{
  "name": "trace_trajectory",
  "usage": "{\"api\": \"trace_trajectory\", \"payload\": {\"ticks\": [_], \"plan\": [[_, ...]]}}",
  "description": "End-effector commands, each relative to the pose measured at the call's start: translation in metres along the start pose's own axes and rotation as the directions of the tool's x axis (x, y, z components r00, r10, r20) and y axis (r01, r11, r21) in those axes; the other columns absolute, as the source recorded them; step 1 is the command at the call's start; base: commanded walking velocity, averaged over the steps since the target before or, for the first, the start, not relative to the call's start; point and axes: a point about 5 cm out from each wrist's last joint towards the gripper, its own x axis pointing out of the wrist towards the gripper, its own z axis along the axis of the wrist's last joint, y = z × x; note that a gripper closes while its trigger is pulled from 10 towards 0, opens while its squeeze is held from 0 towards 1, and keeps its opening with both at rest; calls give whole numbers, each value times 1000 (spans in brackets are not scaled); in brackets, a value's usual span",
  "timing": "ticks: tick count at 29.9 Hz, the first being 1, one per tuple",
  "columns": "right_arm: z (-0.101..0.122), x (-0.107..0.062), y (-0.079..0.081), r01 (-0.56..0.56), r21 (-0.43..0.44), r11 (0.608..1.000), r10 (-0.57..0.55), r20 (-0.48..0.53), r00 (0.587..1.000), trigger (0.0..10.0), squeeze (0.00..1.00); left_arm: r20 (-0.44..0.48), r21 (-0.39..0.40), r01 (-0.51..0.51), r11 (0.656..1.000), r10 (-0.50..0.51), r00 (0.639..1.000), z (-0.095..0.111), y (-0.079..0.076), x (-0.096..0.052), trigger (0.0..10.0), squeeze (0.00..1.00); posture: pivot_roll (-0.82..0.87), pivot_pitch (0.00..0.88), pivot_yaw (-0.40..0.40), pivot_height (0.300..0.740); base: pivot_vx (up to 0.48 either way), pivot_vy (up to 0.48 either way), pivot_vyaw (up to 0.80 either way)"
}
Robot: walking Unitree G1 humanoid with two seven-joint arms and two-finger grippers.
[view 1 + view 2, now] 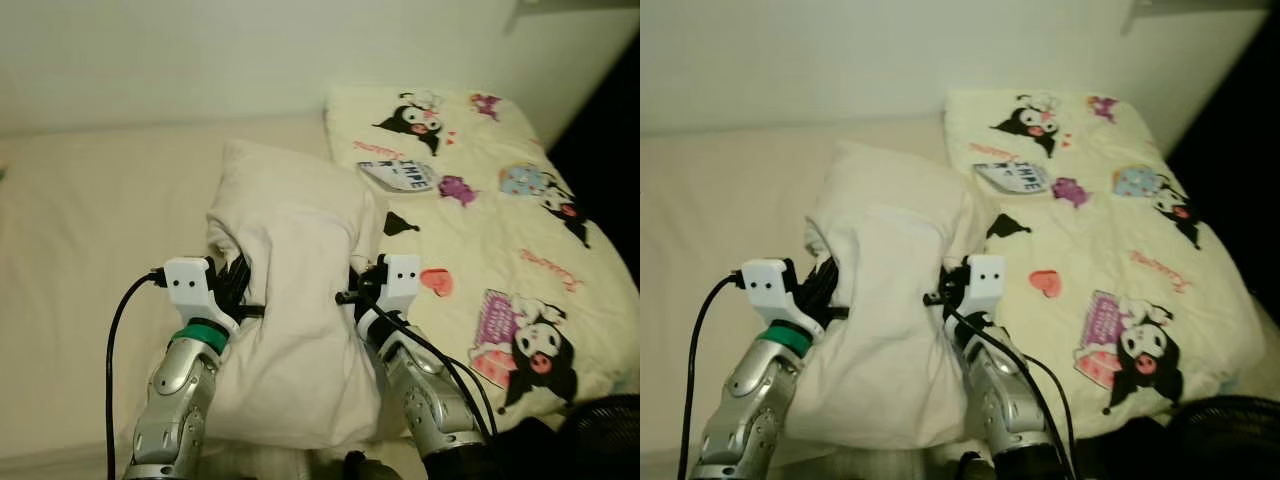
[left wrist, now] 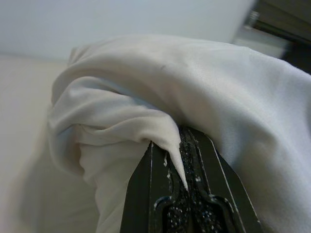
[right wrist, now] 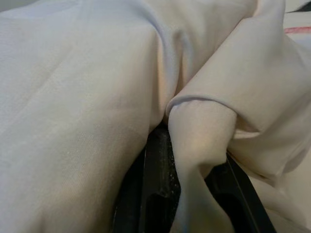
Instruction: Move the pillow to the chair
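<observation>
- Before us lies the wide cream-sheeted bed (image 1: 70,250), and on its right part a pale yellow quilt printed with black-and-white cartoon figures (image 1: 500,230); no chair is in sight, so we judge the carry and the set-down are both left to do.
- At the bed, between our two arms, is the plump white fabric pillow (image 1: 295,300), its far end pointing toward the wall and its right edge just beside the quilt; we cannot tell whether it is raised off the sheet yet.
- At the pillow's left flank, our left gripper (image 1: 238,290) has its black fingers (image 2: 165,194) closed nearly together on a pinched fold of the pillowcase.
- At the right flank, our right gripper (image 1: 355,290) likewise has its fingers (image 3: 158,184) closed on a bunched ridge of the cloth.
- Judging by this, the grasp is made on both sides, though whether the pillow is lifted yet we cannot tell; turning to find the chair and walking there remain.
</observation>
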Motion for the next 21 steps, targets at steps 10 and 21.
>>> {"api": "trace_trajectory", "payload": {"ticks": [10,21], "plan": [[19,7,42,-108,81,991,97,131,987,10000,0,95,22,110,994,-112,989,23,-25,14,10000,0,23,45,34,740,0,0,-800],[58,14,48,-117,59,991,99,247,964,10000,0,221,39,226,973,-229,948,65,-47,35,10000,0,11,49,36,740,0,0,-800]]}}
